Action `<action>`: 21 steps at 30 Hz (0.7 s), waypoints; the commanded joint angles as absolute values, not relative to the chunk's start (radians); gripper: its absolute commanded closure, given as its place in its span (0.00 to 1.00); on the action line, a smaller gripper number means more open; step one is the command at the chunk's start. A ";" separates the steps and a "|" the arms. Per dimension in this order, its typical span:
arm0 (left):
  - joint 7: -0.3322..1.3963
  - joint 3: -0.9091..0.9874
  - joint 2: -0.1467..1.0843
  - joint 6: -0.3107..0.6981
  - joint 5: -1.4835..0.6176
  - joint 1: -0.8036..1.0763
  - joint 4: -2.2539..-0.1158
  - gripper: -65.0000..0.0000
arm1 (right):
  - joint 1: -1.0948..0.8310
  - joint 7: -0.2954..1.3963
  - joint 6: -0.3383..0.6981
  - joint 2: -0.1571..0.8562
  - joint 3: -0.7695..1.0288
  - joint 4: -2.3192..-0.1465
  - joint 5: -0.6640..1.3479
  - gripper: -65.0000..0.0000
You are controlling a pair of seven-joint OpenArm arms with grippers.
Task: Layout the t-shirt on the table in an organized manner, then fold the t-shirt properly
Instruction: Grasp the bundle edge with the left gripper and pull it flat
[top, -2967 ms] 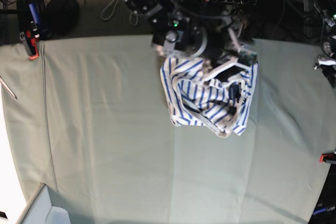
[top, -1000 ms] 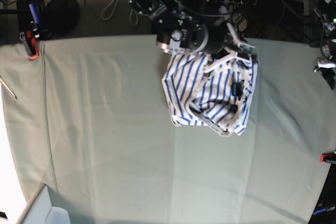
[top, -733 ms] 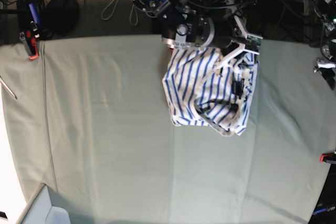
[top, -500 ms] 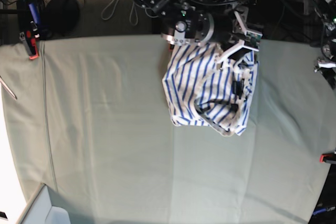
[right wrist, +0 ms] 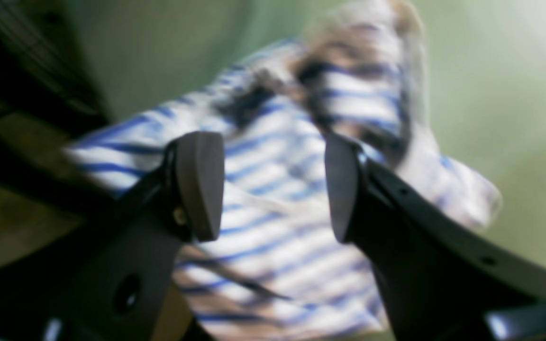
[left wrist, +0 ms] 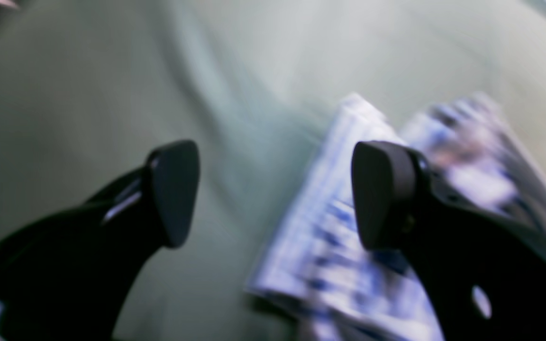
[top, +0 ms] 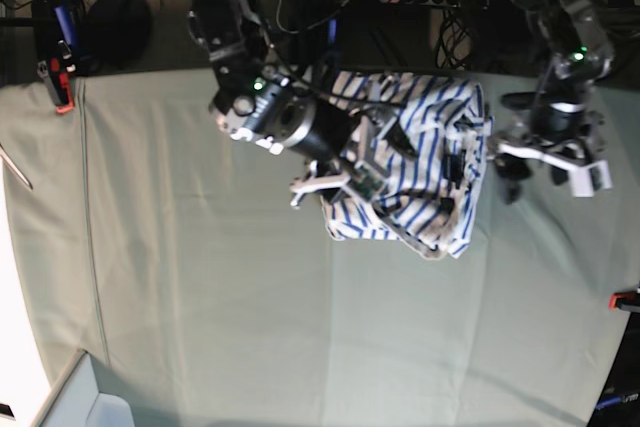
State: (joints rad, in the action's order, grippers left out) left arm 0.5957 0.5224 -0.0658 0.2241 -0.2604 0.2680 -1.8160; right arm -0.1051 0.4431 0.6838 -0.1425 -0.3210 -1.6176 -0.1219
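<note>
Your t-shirt (top: pixel 420 162) lies crumpled in a heap on the table (top: pixel 200 287), toward its far edge and right of centre. Your right hand (top: pixel 335 182) hangs over the heap's left edge, fingers spread wide, gripping nothing; its wrist view shows striped cloth below the gap. Your left hand (top: pixel 545 172) hangs just beside the shirt's right edge, also wide apart and empty.

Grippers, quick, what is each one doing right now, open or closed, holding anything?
Left gripper: open, holding nothing.
Right gripper: open above the t-shirt, holding nothing.
</note>
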 commanded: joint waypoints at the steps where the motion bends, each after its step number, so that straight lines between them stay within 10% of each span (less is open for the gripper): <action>1: 0.578 0.498 -0.071 0.226 -0.277 0.260 -1.839 0.25 | -0.091 0.414 0.698 -0.156 -0.300 -1.636 -0.097 0.47; 21: 0.581 0.386 -0.044 0.229 -0.275 0.105 -1.512 0.35 | -0.133 0.415 0.698 -0.091 -0.185 -1.681 -0.101 0.48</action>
State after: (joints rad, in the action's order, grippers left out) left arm 0.5976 0.3885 -0.0471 0.2207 -0.2668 0.1188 -1.4967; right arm -0.1387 0.4400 0.6842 -0.0834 -0.1841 -1.6600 -0.1181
